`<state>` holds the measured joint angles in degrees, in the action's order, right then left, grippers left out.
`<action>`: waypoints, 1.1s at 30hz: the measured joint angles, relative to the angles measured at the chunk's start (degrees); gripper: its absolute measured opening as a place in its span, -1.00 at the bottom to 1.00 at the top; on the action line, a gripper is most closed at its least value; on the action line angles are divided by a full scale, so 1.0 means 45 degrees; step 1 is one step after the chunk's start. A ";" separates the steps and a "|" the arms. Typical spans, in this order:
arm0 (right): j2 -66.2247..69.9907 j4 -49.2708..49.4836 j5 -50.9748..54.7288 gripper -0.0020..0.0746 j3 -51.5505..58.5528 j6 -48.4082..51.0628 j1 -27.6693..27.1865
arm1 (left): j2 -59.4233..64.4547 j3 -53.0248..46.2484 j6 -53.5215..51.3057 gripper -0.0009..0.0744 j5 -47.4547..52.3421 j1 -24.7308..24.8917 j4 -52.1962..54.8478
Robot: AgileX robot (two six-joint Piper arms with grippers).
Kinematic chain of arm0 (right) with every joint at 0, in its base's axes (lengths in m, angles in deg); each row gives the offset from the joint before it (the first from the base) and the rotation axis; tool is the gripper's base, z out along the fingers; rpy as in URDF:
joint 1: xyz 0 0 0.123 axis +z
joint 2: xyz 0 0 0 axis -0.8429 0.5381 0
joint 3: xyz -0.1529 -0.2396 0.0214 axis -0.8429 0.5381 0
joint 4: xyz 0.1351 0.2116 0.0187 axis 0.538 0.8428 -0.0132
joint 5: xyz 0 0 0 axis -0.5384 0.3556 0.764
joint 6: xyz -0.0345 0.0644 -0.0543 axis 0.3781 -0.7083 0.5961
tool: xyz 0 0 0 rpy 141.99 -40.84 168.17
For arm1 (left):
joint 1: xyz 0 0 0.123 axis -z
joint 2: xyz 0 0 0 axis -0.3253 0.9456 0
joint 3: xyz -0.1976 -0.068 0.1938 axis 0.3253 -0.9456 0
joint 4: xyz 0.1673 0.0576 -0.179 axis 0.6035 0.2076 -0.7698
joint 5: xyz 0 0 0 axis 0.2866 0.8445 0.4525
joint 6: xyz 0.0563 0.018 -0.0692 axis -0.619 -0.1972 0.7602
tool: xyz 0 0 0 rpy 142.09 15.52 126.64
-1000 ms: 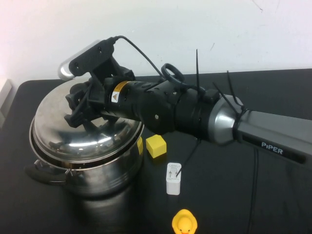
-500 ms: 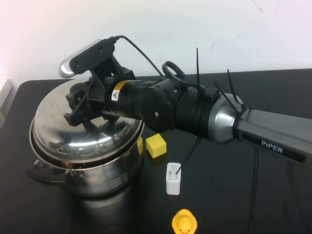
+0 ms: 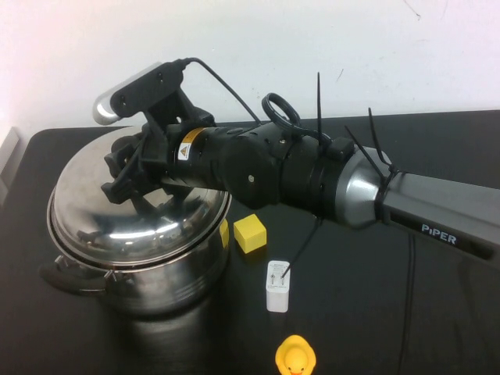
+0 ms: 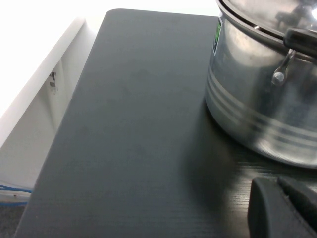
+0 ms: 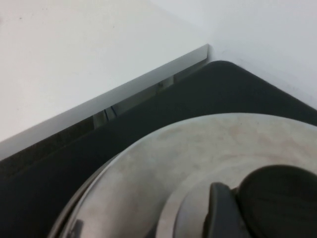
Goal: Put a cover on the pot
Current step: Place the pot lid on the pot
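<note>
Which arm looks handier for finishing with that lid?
The right. Its gripper is over the lid, at the knob, on the pot. The left gripper hangs above the table beside the pot.

The pot point(image 3: 160, 277) is shiny silver steel with black side handles, under a mirror-bright silver lid point(image 3: 133, 223). Beside the pot sit a yellow cube point(image 3: 250, 233), a white charger point(image 3: 277, 287) and a yellow duck point(image 3: 295, 357) on the black bench point(image 3: 437, 312).

The right hand point(image 3: 125, 168) over the lid is black; the left hand point(image 4: 285, 210), near the pot, is black too.
</note>
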<state>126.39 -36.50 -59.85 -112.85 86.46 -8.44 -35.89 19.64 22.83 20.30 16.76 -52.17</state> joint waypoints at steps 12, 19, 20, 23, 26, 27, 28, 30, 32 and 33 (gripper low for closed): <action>-0.0050 0.0691 0.0584 -0.03 0.0000 -0.0190 0.0049 | 0.0000 0.0000 0.0000 -0.98 0.0000 0.0000 -0.0005; -0.0050 0.0277 0.0628 -0.03 0.0000 -0.0190 0.0049 | 0.0000 0.0000 0.0000 -0.98 0.0000 0.0000 -0.0005; -0.0050 0.0090 0.0628 -0.03 0.0000 -0.0190 0.0076 | 0.0000 0.0000 0.0000 -0.98 0.0000 0.0000 -0.0005; -0.0050 -0.0279 0.0628 -0.03 0.0000 -0.0214 0.0078 | 0.0000 0.0000 0.0000 -0.98 0.0000 0.0000 -0.0005; -0.0050 -0.0742 0.0586 -0.03 0.0000 -0.0176 0.0100 | 0.0000 0.0000 0.0000 -0.98 0.0000 0.0000 -0.0005; -0.0050 -0.0890 0.0586 -0.03 0.0000 -0.0155 0.0100 | 0.0000 0.0000 0.0000 -0.98 0.0000 0.0000 -0.0005; -0.0050 -0.0912 0.0586 -0.03 0.0000 -0.0073 0.0100 | 0.0000 0.0000 0.0000 -0.98 0.0000 0.0000 -0.0005; -0.0050 -0.0912 0.0586 -0.03 0.0000 0.0144 0.0100 | 0.0000 0.0000 0.0000 -0.98 0.0000 0.0000 -0.0005; -0.0050 -0.0912 0.0586 -0.03 0.0000 0.0218 0.0100 | 0.0000 0.0000 0.0000 -0.98 0.0000 0.0000 -0.0005; -0.0050 -0.0912 0.0586 -0.03 0.0000 0.0229 0.0100 | 0.0000 0.0000 0.0000 -0.98 0.0000 0.0000 -0.0005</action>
<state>126.17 -40.60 -57.21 -112.85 87.49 -7.99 -35.89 19.64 22.83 20.30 16.76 -52.20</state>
